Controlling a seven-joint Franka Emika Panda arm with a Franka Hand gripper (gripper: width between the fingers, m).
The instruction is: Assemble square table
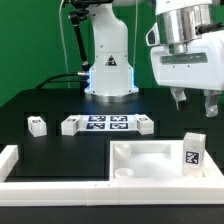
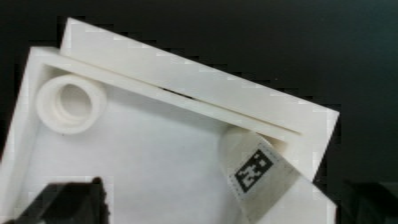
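The square table's white panel (image 1: 140, 165) lies flat at the front, on the exterior view's right, with raised corner sockets. A white tagged leg (image 1: 192, 152) stands upright at its right corner. Another small leg (image 1: 37, 124) lies on the black table at the left. My gripper (image 1: 196, 102) hangs open and empty above the panel's right side, apart from it. In the wrist view the panel (image 2: 151, 150) fills the picture, with a round socket (image 2: 71, 105) and the tagged leg (image 2: 262, 170). My gripper (image 2: 214, 212) has dark fingertips (image 2: 63, 205) spread wide with nothing between them.
The marker board (image 1: 105, 123) lies mid-table with a small white block at each end (image 1: 70, 126) (image 1: 143, 126). White border rails (image 1: 10, 165) run along the left and front edges. The robot base (image 1: 108, 65) stands at the back with cables beside it.
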